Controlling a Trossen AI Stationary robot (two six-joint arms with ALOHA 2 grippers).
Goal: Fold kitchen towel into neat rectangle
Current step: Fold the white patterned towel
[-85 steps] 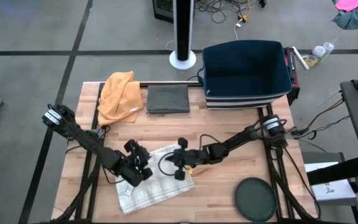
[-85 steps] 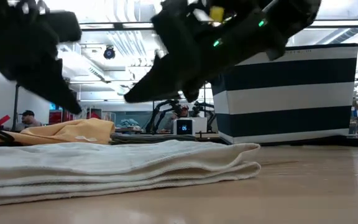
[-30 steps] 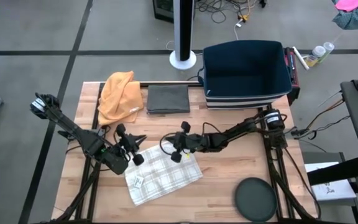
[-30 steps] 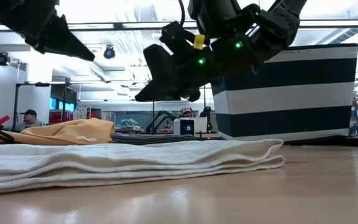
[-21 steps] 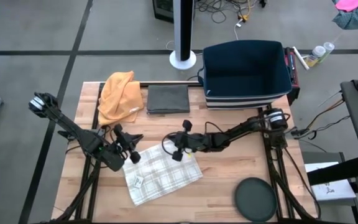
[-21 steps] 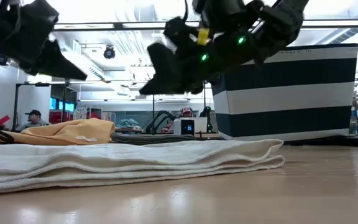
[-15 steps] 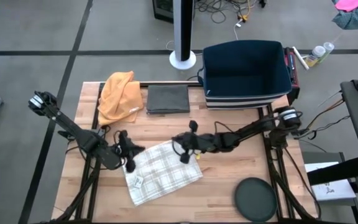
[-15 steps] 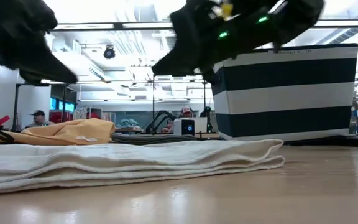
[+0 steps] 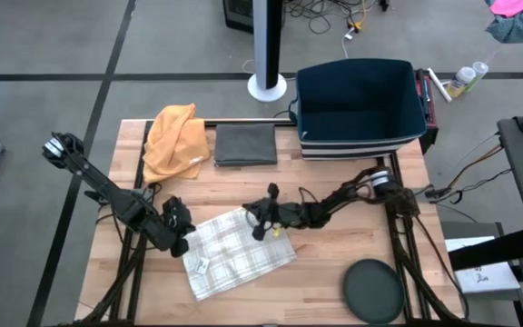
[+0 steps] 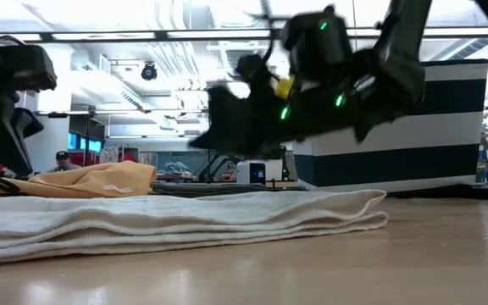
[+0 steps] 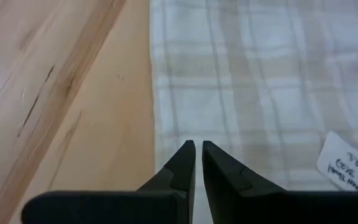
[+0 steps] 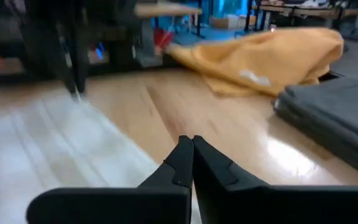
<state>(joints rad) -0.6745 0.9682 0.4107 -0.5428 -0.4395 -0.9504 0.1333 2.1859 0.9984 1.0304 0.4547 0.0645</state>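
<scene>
A white plaid kitchen towel [image 9: 243,254] lies folded in several layers on the wooden table [image 9: 334,250], seen edge-on in the low view [image 10: 176,216]. My left gripper [image 9: 183,238] is shut and points steeply down at the towel's left edge [image 11: 160,118], with its tips [image 11: 197,144] over that edge. My right gripper [image 9: 251,214] is shut and nearly level above the towel's far edge. In the low view it [image 10: 200,140] hangs clear of the cloth. My left gripper stands with its shut tips over the towel's left edge [image 11: 166,146], coming from above. I cannot tell whether it touches the cloth.
An orange cloth [image 9: 175,136] and a folded grey cloth [image 9: 245,143] lie at the table's far side. A navy striped bin [image 9: 361,107] stands at the far right, and a dark round disc [image 9: 373,291] lies near the front right. A paper tag [image 11: 350,165] is on the towel.
My left gripper has moved a little to the left and now points down at the towel's left edge. My right gripper has moved closer to the towel's far edge. The towel has shifted slightly to the right.
</scene>
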